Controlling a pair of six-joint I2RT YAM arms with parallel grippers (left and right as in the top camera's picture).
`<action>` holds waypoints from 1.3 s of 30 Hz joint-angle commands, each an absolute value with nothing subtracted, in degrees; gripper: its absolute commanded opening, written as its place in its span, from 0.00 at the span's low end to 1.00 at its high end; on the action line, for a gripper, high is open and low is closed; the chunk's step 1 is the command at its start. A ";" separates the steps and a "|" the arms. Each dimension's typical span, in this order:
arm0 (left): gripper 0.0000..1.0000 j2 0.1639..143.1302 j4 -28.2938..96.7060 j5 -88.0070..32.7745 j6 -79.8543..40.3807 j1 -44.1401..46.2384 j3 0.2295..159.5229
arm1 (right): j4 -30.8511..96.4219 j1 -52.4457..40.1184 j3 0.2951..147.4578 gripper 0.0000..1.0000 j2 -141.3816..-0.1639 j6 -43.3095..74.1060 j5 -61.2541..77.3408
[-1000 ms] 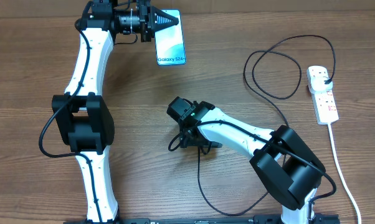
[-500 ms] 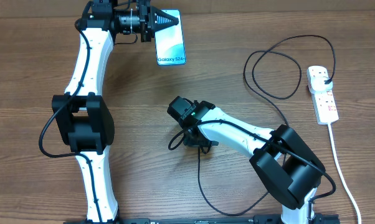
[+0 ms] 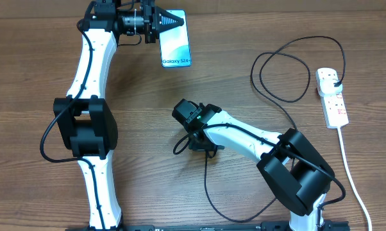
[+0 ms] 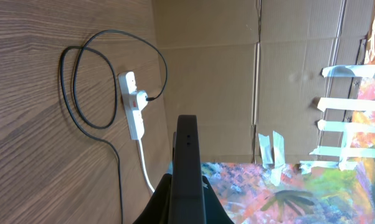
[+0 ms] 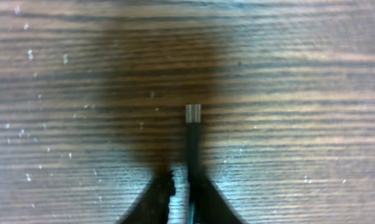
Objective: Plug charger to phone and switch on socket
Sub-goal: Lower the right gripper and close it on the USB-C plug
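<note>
The phone (image 3: 177, 48), its screen lit light blue, is at the table's far edge, and my left gripper (image 3: 170, 20) is shut on its upper end. The left wrist view shows the phone's dark edge (image 4: 187, 149) standing between the closed jaws of the left gripper (image 4: 187, 182). The charger (image 3: 204, 176) is a thin black cable that loops across the table to its white plug (image 3: 335, 79) in the white socket (image 3: 331, 97) at the right. Mid-table, my right gripper (image 3: 202, 146) points down, shut on the charger. Its small plug tip (image 5: 193, 113) sticks out past the right gripper (image 5: 182, 177), over the wood.
The socket's thick white cord (image 3: 350, 173) runs toward the near right corner. The left wrist view shows the socket (image 4: 132, 106), the charger's loop (image 4: 75, 87) and a cardboard wall (image 4: 237, 74) behind the table. Both arm bases stand at the near edge.
The right gripper's fingers have closed in from wide apart onto the charger cable. The left arm and the phone have not moved.
</note>
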State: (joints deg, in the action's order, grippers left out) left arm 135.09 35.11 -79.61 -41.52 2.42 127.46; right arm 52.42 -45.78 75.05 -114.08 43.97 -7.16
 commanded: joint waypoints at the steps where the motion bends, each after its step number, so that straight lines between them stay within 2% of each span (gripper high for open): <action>1: 0.04 134.47 34.92 -80.82 -40.27 2.59 128.70 | 52.12 -45.58 76.05 0.27 -114.93 43.70 -8.12; 9: 0.04 134.47 34.94 -80.79 -40.25 2.59 128.70 | 51.53 -45.56 76.05 0.31 -114.93 43.66 -8.38; 11: 0.04 134.47 34.92 -80.79 -40.25 2.59 128.70 | 51.51 -45.56 76.05 0.36 -114.93 43.66 -8.38; 14: 0.04 134.47 34.94 -80.82 -40.27 2.59 128.70 | 51.51 -45.56 76.05 0.46 -114.93 43.68 -8.38; 18: 0.04 134.47 34.92 -80.79 -40.25 2.59 128.70 | 51.53 -45.58 76.05 0.69 -114.93 43.68 -8.56; 20: 0.04 134.47 34.94 -80.82 -40.25 2.59 128.70 | 51.53 -45.58 76.05 0.72 -114.93 43.68 -8.56; 27: 0.04 134.47 34.94 -80.79 -40.25 2.59 128.70 | 50.74 -45.56 76.05 0.69 -114.93 43.72 -9.06; 29: 0.04 134.47 34.94 -80.82 -40.25 2.59 128.70 | 50.46 -45.56 76.05 0.62 -114.93 43.72 -9.21; 31: 0.04 134.47 34.94 -80.82 -40.25 2.59 128.70 | 50.48 -45.58 76.05 0.49 -114.93 43.72 -9.19; 33: 0.05 134.47 34.94 -80.82 -40.25 2.59 128.70 | 50.46 -45.56 76.05 0.42 -114.93 43.72 -9.21; 39: 0.04 134.47 34.96 -80.82 -40.25 2.59 128.70 | 50.43 -45.56 76.05 0.40 -114.93 43.72 -9.47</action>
